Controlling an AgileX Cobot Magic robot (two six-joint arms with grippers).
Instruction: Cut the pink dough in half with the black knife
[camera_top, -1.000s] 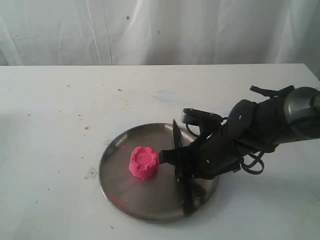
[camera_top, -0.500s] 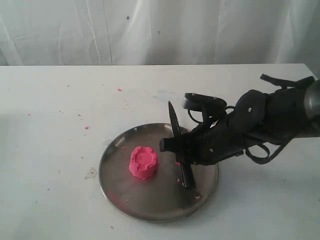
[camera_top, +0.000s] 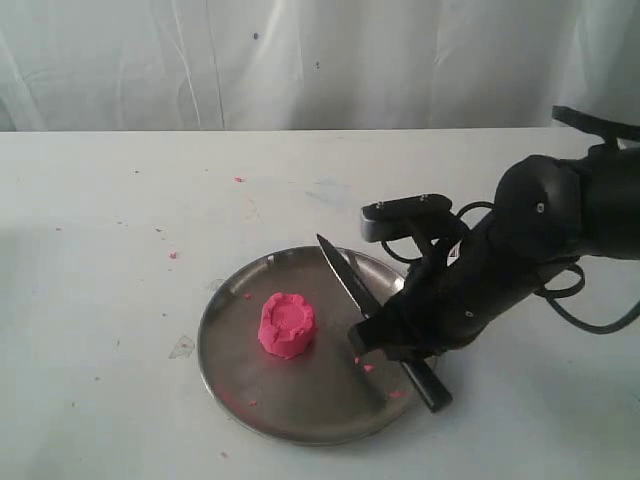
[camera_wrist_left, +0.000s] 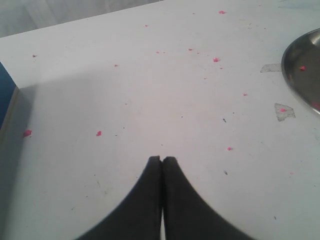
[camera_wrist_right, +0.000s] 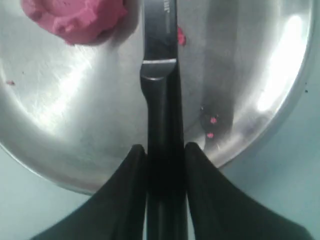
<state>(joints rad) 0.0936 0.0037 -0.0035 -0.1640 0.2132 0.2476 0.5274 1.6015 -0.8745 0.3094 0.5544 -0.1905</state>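
Right gripper (camera_wrist_right: 165, 150) clamps the black knife (camera_top: 352, 283), its handle largely hidden, beside the pink dough (camera_top: 287, 323).

right arm reaching in from the right in the exterior view, bent at the wrist, right hand (camera_top: 392, 338) angled down and clamped on the black knife (camera_top: 375, 315) at its handle, left hand (camera_wrist_left: 162, 160) low over the table, fingers pressed together, holding nothing

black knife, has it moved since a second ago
Yes. The black knife, clamped in the right gripper, has swung: its tip now leans toward the pink dough over the steel plate.
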